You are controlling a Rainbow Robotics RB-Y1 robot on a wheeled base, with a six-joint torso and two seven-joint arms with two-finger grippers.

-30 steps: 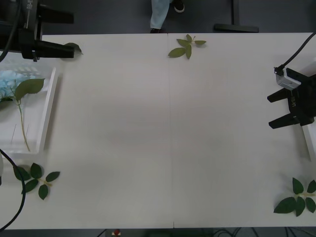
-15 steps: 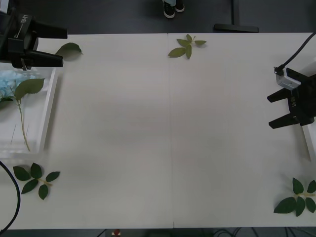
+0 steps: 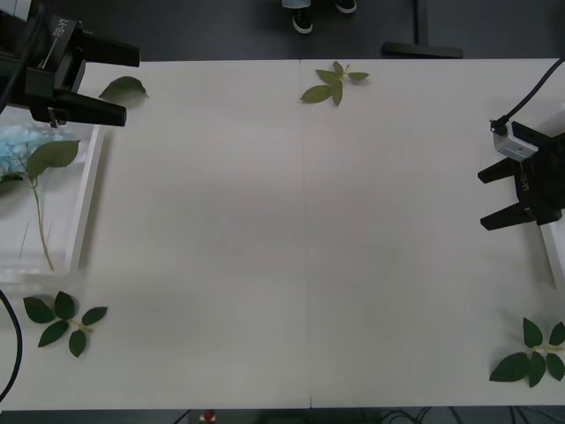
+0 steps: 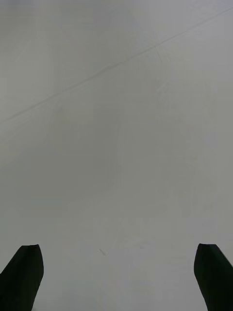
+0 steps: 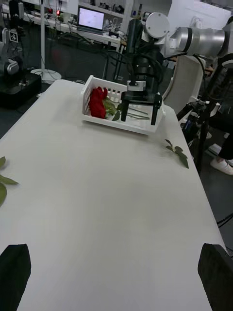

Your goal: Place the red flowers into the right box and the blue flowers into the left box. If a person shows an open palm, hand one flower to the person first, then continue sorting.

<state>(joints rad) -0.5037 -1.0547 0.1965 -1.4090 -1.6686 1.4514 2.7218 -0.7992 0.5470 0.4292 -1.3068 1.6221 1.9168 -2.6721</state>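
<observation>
A blue flower (image 3: 16,146) with a broad leaf and thin stem lies in the left box (image 3: 86,203) at the table's left edge. My left gripper (image 3: 131,88) hovers open and empty over that box's far corner; its black fingers (image 5: 14,277) sit wide apart. Across the table, the red flowers (image 5: 98,101) lie in the right box (image 5: 141,127), whose rim (image 3: 554,252) shows at the table's right edge. My right gripper (image 3: 482,200) hangs open and empty just left of that box, over bare table (image 4: 116,146). A person's dark shoes (image 3: 302,18) stand past the far edge.
Loose green leaf sprigs lie at the far middle (image 3: 334,82), front left (image 3: 62,320) and front right (image 3: 534,353). A single leaf (image 3: 122,87) lies by the left gripper. The wide white table (image 3: 300,238) spreads between the boxes.
The left gripper has shifted slightly near the left box's far corner, uncovering the single leaf. The person's feet have moved right. The right gripper has not moved.
</observation>
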